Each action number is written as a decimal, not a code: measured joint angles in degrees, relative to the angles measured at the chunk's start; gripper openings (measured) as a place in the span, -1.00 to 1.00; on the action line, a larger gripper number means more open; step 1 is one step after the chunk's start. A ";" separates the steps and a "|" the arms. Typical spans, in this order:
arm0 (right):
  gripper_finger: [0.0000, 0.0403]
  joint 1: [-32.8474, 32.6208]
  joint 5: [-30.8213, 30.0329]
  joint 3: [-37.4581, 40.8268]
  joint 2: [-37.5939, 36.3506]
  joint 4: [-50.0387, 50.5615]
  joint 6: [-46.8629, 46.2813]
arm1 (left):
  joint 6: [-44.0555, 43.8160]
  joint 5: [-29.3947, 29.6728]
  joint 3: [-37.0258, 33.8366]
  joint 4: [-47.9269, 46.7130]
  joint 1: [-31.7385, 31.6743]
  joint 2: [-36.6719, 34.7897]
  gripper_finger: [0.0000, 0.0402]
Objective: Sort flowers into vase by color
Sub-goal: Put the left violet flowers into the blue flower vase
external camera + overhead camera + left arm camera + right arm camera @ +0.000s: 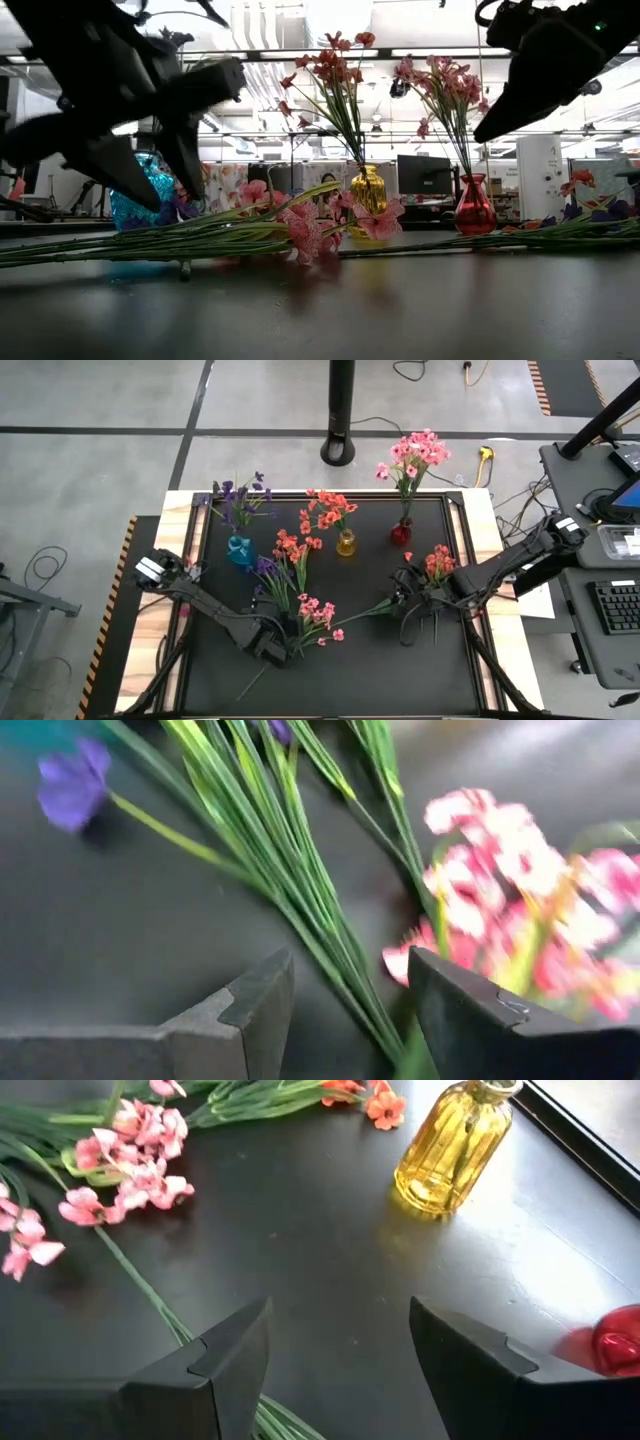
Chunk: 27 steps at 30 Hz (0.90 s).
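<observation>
Three vases stand at the mat's far side: a blue vase (pixel 239 550) with purple sprays, a yellow vase (pixel 346 543) with orange-red ones and a red vase (pixel 400 533) with pink ones. Loose sprays lie on the mat: orange-red (pixel 293 548), purple (pixel 265 567), pink (pixel 316 614), and another orange-red one (pixel 437 564). My left gripper (pixel 340 970) is open low over the loose bundle, a finger on either side of its green stems (pixel 300 890); no touch shows. My right gripper (pixel 340 1315) is open above the mat near the right-hand orange-red spray's stem (pixel 150 1295).
The black mat (pixel 330 680) has a raised frame around it, and bare mat lies at its near side. A dark post (pixel 340 410) stands beyond the far edge. Right of the table are a keyboard (pixel 618 605) and a cluttered desk.
</observation>
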<state>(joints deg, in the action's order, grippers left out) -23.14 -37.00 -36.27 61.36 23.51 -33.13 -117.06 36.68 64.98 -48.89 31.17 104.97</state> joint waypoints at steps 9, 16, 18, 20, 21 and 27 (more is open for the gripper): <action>0.13 0.00 -0.02 0.00 -0.18 0.25 0.11 | 1.47 0.47 -4.34 4.41 -3.59 0.03 -0.10; 0.13 0.00 -0.02 0.00 -0.18 0.27 0.09 | -0.62 0.61 -4.16 6.04 -3.81 4.28 -0.10; 0.13 0.00 -0.02 0.00 -0.18 0.25 0.09 | -0.57 1.55 -3.40 5.97 -3.72 5.87 -0.10; 0.13 0.00 0.00 0.00 -0.18 0.26 0.09 | -0.64 2.32 -2.26 5.43 -3.71 7.62 -0.10; 0.13 0.00 0.01 0.00 -0.18 0.22 -0.06 | -1.05 2.48 -1.72 4.93 -3.71 8.36 -0.11; 0.13 0.00 2.17 0.00 -0.18 0.26 -0.29 | -2.90 0.94 2.77 -1.60 -3.80 11.14 -0.32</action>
<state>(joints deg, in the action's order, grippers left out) -23.14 -34.83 -36.27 61.19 23.77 -33.42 -119.96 37.62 67.75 -50.49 27.37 116.10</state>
